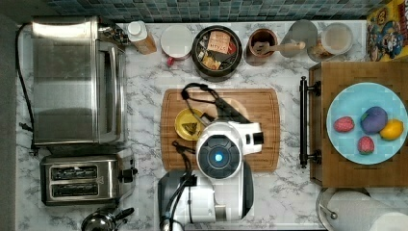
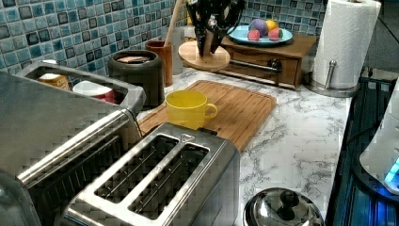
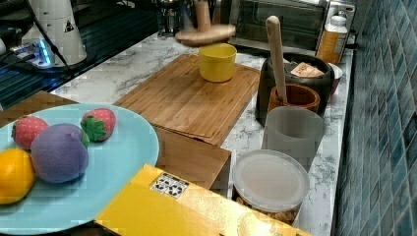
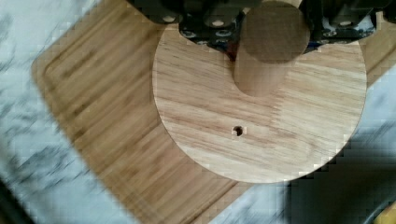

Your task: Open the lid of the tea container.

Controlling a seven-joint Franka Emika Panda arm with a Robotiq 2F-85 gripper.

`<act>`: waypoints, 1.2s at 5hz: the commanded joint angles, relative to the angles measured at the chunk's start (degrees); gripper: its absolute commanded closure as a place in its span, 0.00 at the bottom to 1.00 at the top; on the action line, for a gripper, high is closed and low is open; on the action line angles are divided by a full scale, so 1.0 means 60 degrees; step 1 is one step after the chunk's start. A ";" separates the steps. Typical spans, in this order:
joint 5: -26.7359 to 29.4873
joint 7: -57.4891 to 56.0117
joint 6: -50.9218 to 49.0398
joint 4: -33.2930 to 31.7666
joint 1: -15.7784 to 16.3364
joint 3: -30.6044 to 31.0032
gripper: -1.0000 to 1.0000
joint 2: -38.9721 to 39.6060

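Overhead, the claw (image 2: pixel 210 35) clamps a round wooden lid (image 2: pixel 204 55) by its cylindrical knob (image 4: pixel 268 51).

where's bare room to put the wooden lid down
The gripper holds the wooden lid. Most of the cutting board is bare on the top view's right of the yellow cup. The back row by the tea container is crowded.

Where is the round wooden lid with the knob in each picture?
Top view: the round wooden lid seems to peek out, pale, beside the white robot arm.
Left view: top middle, beyond the yellow cup.
Right view: top middle, just over the cup.
Wrist view: the big disc in the middle.
Shared landmark: the rectangular bamboo cutting board beneath it.
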 commanded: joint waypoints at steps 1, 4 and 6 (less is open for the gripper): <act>-0.0413 0.0580 -0.1844 0.3006 -0.0090 0.0293 1.00 0.0353; -0.0268 0.1164 -0.2115 0.4100 -0.0061 0.0077 1.00 -0.0033; 0.0000 0.1187 -0.2503 0.5003 -0.0133 -0.0069 1.00 0.0249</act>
